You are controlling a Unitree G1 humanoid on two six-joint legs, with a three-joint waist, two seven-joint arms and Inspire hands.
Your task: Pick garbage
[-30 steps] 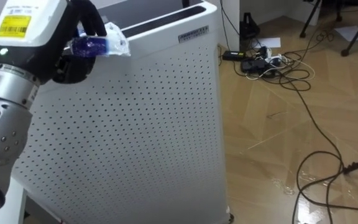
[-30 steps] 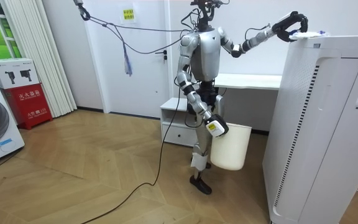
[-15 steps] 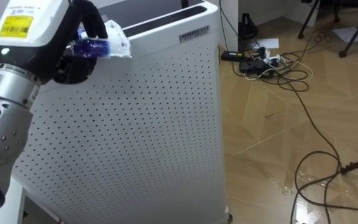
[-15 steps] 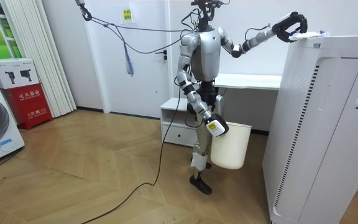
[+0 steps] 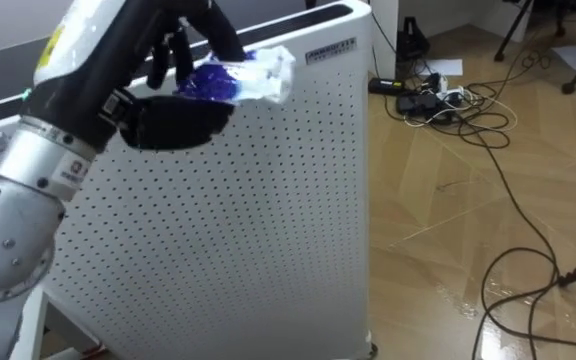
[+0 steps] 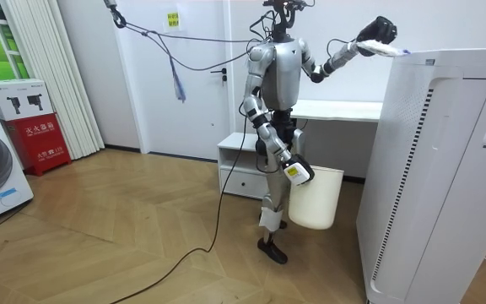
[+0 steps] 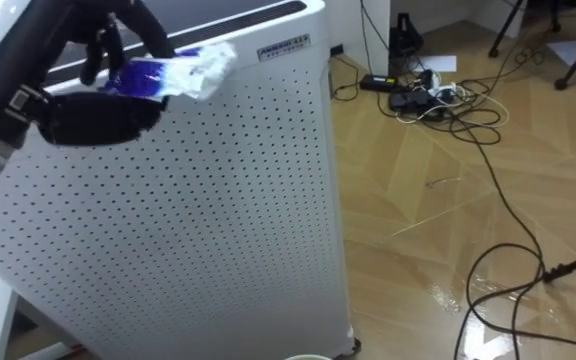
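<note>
Perforated white unit [image 5: 248,220], wood floor [image 5: 438,240]; wrapper [image 5: 240,78] in left hand [image 5: 173,118]

The left arm is raised and stretched forward at head height, its hand [image 5: 173,112] curled round a blue-and-white wrapper [image 5: 240,78] just above the palm, while the right hand [image 6: 295,173] hangs low by the hip.

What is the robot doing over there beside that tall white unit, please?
The robot stands beside a tall white perforated appliance, collecting litter. Its left hand is raised at the appliance's top, fingers curled round a crumpled blue and clear wrapper, which looks held just off the top edge. Its right hand is down at its side, at the rim of a white bin that hangs clear of the floor. The wrapper is not yet in the bin.
</note>
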